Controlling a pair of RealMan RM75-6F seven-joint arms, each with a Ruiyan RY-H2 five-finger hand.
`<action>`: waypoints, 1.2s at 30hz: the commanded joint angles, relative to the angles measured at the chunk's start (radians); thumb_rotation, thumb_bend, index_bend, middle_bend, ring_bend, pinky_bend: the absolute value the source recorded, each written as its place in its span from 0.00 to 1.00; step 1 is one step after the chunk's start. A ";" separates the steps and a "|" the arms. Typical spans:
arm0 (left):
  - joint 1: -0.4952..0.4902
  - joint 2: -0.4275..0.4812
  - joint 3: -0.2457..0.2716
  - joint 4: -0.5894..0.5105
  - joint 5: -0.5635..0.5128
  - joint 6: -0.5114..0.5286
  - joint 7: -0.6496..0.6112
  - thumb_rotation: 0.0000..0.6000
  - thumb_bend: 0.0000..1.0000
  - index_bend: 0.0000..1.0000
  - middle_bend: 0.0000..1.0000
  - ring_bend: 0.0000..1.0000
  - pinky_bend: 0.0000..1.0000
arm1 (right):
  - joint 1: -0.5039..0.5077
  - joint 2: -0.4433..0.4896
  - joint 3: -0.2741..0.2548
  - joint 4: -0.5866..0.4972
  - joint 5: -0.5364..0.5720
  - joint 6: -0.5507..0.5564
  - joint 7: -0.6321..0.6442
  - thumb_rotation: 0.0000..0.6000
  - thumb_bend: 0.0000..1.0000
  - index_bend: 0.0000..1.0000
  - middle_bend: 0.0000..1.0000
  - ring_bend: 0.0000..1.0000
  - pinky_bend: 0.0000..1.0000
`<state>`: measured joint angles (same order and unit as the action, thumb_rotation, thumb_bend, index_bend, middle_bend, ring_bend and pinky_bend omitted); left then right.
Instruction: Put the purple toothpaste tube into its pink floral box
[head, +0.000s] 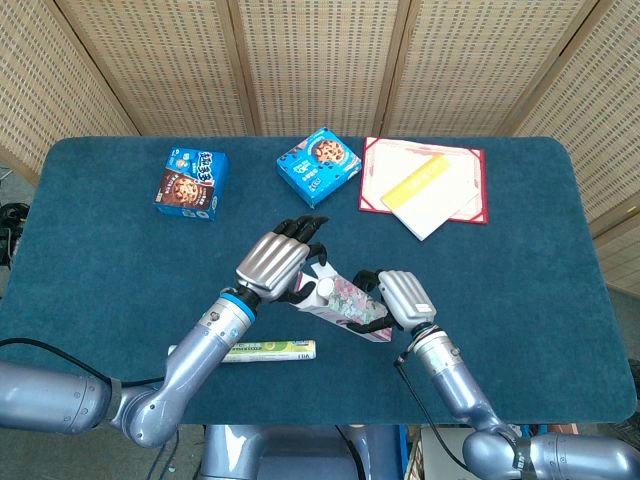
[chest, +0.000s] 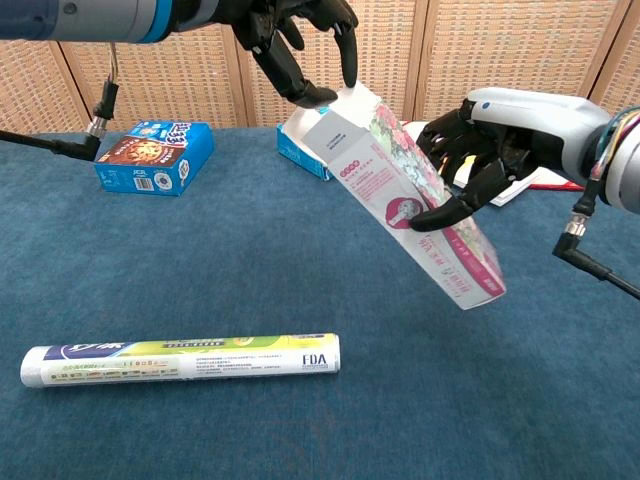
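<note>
Right hand is gripping the pink floral box, holding it tilted above the surface. Left hand is hovering at the box's raised open end, fingers spread, touching the flap. Purple tube isn't showing; a green tube is lying below the left hand.

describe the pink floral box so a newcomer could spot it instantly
On the blue table, look near the front centre, between the two robot hands. The pink floral box is held off the cloth at a slant by the right hand. Unlike the blue cookie boxes behind, it is long, slim and pink.
</note>
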<state>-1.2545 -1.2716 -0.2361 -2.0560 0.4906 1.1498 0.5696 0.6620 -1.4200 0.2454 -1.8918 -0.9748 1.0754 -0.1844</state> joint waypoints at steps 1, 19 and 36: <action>0.021 0.022 -0.008 -0.010 0.031 -0.005 -0.024 1.00 0.40 0.39 0.02 0.00 0.09 | -0.005 0.008 -0.001 0.005 -0.003 0.001 0.008 1.00 0.12 0.58 0.53 0.44 0.54; 0.316 0.190 0.124 -0.063 0.509 0.110 -0.188 1.00 0.40 0.39 0.02 0.00 0.08 | -0.090 0.107 -0.107 0.143 -0.126 0.102 -0.112 1.00 0.12 0.58 0.53 0.44 0.54; 0.621 0.145 0.304 0.135 0.869 0.260 -0.294 1.00 0.40 0.38 0.00 0.00 0.06 | -0.197 0.021 -0.225 0.340 -0.186 0.188 -0.317 1.00 0.12 0.58 0.51 0.44 0.54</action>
<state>-0.6555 -1.1152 0.0521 -1.9381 1.3394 1.3903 0.2729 0.4717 -1.3901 0.0242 -1.5650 -1.1666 1.2686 -0.4991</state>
